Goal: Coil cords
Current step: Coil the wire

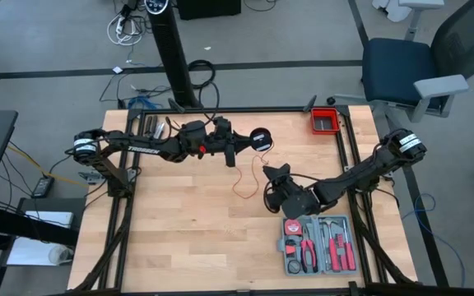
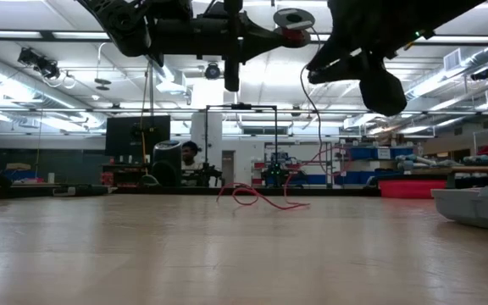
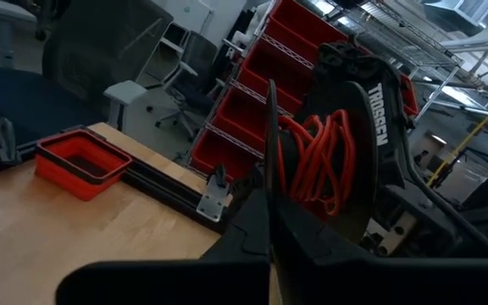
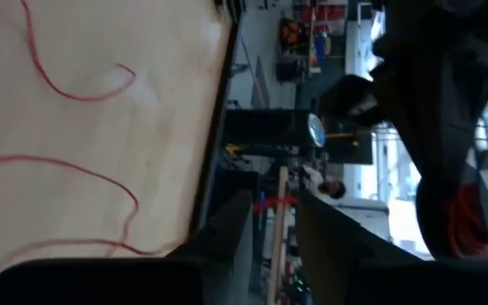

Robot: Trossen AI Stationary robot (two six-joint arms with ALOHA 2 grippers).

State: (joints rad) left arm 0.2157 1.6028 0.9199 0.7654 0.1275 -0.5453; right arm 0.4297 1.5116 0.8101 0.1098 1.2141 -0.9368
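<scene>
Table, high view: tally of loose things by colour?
Red: 2, the cord and the bin
Black: 1, the spool with cord wound on it
Grey: 1, the tool case
Total: 4

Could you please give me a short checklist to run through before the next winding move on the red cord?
1. Spool gripped by left pincer: ok, shut on it, raised off the table.
2. Red cord already wound on spool: ok, several turns.
3. Loose cord on table free of tangles: ok, open curves only.
4. Right pincer holding the cord: cannot tell; it sits partway along the cord.
5. Tool case away from cord: ok.
</scene>
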